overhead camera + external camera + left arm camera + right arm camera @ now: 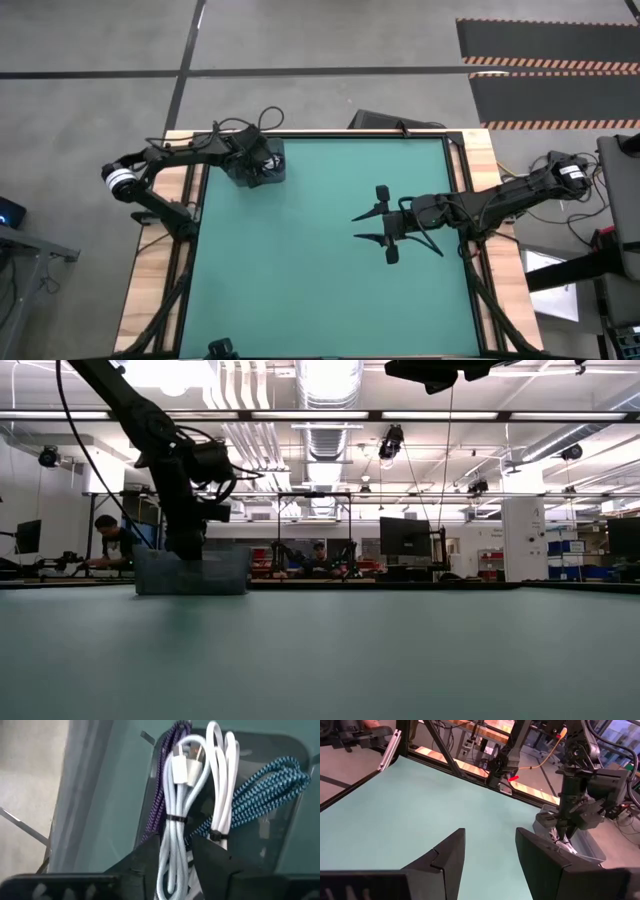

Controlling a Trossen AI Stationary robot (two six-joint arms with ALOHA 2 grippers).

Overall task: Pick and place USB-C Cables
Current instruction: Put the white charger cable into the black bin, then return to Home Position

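Note:
My left gripper [175,865] reaches down into the dark grey box [262,170] at the table's far left and is partly open around a white looped cable bundle [182,795]. A second white bundle [222,785], a purple braided cable [162,795] and a blue braided cable [260,790] lie in the box. The low view shows the arm standing in the box [190,572]. My right gripper [372,226] is open and empty above the table's middle right, also in the right wrist view [490,855]. My left gripper has the white looped bundle between its two parted fingers, on the strands just behind its black tie [172,845]. The fingers come from above, pointing down into the box, and lie along the bundle. Its connector end [182,770] reaches forward over the other cables; whether it rests on them I cannot tell.
The green table top [320,290] spreads between the two arms and toward the near edge. The right wrist view shows the left arm and the box [585,845] off to its side. People sit at desks in the room beyond the table [105,540].

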